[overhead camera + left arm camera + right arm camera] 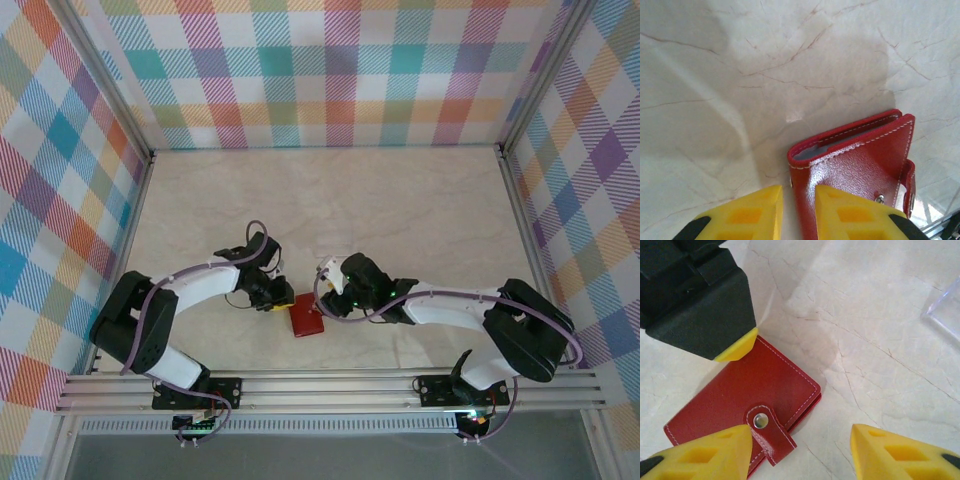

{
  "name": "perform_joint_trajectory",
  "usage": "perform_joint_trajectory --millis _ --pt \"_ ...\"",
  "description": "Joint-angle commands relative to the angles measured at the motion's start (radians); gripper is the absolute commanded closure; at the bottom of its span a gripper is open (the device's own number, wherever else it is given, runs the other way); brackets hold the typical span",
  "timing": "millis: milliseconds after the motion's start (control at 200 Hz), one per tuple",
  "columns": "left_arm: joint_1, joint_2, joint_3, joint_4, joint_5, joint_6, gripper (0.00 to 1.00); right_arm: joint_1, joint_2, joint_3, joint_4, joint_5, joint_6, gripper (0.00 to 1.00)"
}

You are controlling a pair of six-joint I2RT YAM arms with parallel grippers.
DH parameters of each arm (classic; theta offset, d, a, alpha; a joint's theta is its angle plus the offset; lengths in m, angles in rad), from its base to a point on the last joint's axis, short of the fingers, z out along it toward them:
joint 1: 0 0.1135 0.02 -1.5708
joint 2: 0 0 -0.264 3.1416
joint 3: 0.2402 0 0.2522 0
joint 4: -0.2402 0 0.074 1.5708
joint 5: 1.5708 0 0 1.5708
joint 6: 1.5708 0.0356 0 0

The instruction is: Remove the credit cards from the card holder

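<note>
1. the card holder [305, 317] lies flat on the marble table [420, 200]. its red covers are shut and its snap tab [768, 434] is folded over the cover and fastened.
2. along the holder's open edge, a slit between the covers shows a pale grey inner layer [815, 150]. i cannot tell whether that is card or pocket.
3. the left gripper [799, 215] stands at one corner of the holder with its yellow fingers drawn close and only a slim gap between them. one finger is over the red cover, and the holder's side edge runs into the gap. i cannot tell whether they actually pinch it.
4. the right gripper [800, 455] hovers at the holder's tab side, fingers spread wide. one is over the holder's corner beside the tab, the other over bare table just beside the holder.
5. a clear plastic rectangle [946, 307] lies on the table apart from the holder, on the side away from the left gripper.
6. plaid walls [300, 80] stand well beyond the holder on three sides.
</note>
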Motion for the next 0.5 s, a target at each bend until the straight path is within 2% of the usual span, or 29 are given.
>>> perform_joint_trajectory --millis 0,155,365,495 --pt "-0.005 -0.042 0.045 -0.073 -0.043 0.012 0.76 0.002 -0.018 0.066 -0.166 -0.014 0.182 0.45" --pt "-0.005 -0.070 0.053 -0.089 -0.085 0.000 0.76 0.013 0.008 0.151 -0.316 -0.064 0.345 0.47" --pt "-0.003 -0.143 0.010 -0.060 -0.105 -0.049 0.72 0.033 0.103 0.285 -0.567 -0.062 0.531 0.52" --pt "-0.003 -0.187 -0.020 -0.043 -0.152 -0.025 0.69 0.042 0.136 0.308 -0.598 -0.062 0.575 0.45"
